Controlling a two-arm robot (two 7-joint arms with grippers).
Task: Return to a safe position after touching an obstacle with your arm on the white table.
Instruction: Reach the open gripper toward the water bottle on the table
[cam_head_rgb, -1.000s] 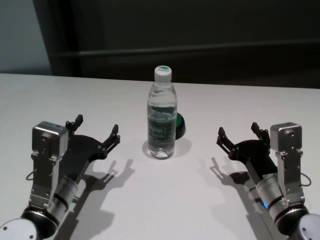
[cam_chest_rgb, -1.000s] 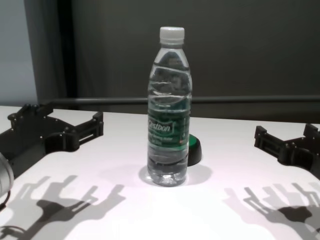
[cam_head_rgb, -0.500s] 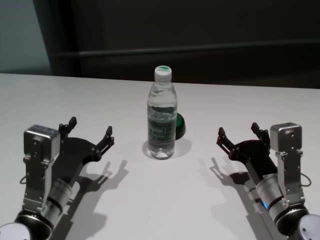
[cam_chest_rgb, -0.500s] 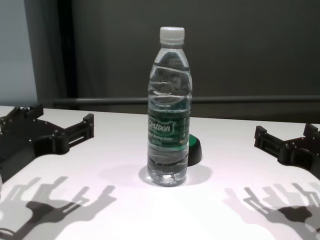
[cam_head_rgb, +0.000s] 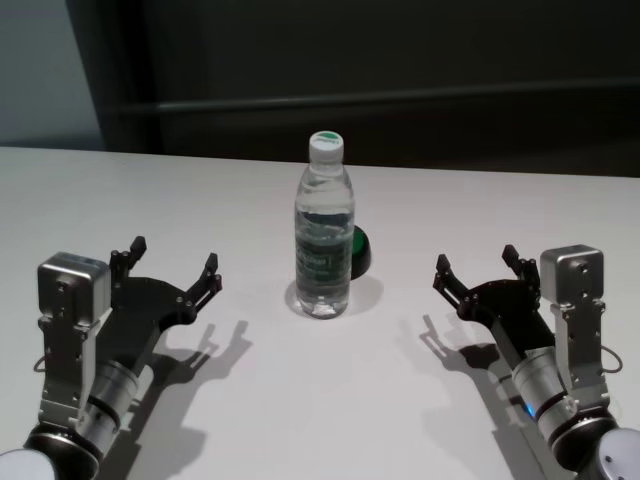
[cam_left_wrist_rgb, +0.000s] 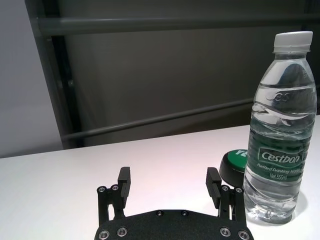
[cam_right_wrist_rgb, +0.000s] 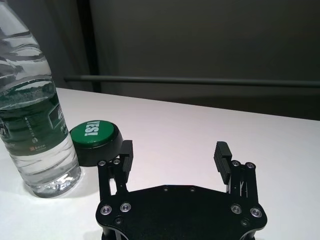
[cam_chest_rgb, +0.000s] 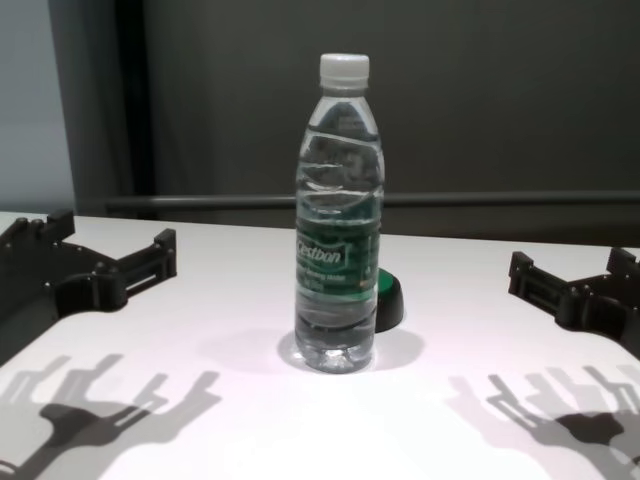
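Note:
The obstacle (cam_head_rgb: 324, 245) (cam_chest_rgb: 338, 230) (cam_left_wrist_rgb: 281, 135) (cam_right_wrist_rgb: 32, 115) is a tall clear water bottle with a white cap and green label, standing upright mid-table on the white table (cam_head_rgb: 320, 400) (cam_chest_rgb: 260, 420). My left gripper (cam_head_rgb: 170, 270) (cam_chest_rgb: 105, 255) (cam_left_wrist_rgb: 170, 182) hovers to the bottle's left, open and empty, clearly apart from it. On the bottle's right, my right gripper (cam_head_rgb: 478, 268) (cam_chest_rgb: 570, 275) (cam_right_wrist_rgb: 175, 155) is also open with nothing between its fingers.
A low black disc with a green top (cam_head_rgb: 358, 250) (cam_chest_rgb: 386, 297) (cam_left_wrist_rgb: 234, 164) (cam_right_wrist_rgb: 96, 140) sits just behind and right of the bottle. A dark wall with a horizontal rail (cam_head_rgb: 400, 95) runs beyond the table's far edge.
My left gripper has drawn back leftwards and towards me, widening its gap from the bottle. The bottle, the disc and the right arm have not moved.

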